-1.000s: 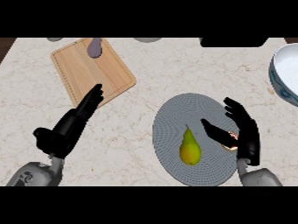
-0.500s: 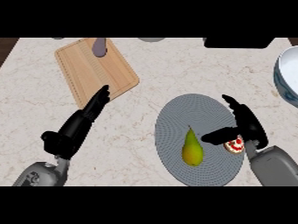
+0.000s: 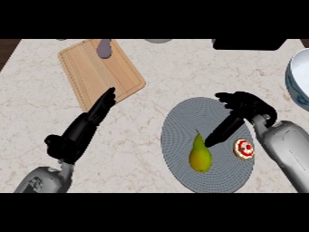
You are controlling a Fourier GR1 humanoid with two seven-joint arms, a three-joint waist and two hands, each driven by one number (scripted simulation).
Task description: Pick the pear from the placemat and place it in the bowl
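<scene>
Pear (image 3: 199, 155): lying on the round grey placemat (image 3: 183, 118), in its lower half, narrow end pointing to the far side of the counter (image 3: 30, 104); not in the bowl.

Bowl (image 3: 306, 86): white inside with a blue-patterned outer wall, at the view's right edge, well apart from the pear; only partly in view.

Right hand (image 3: 247, 111): over the placemat's right part, holding nothing; one dark digit stretched down and left, its tip just beside the pear's neck (contact cannot be told); the other fingers (image 3: 232, 98) bent loosely, close together.

Left hand (image 3: 83, 129): over the bare counter left of the placemat; fingers straight and together, tips reaching the near edge of the wooden cutting board (image 3: 100, 74); nothing held.

Other items: a small dark purple object (image 3: 103, 48) on the board's far end; a small red-and-white disc (image 3: 243, 148) over the placemat just beside the right forearm, right of the pear; a black item (image 3: 247, 44) at the counter's far edge, cut off by the view.
</scene>
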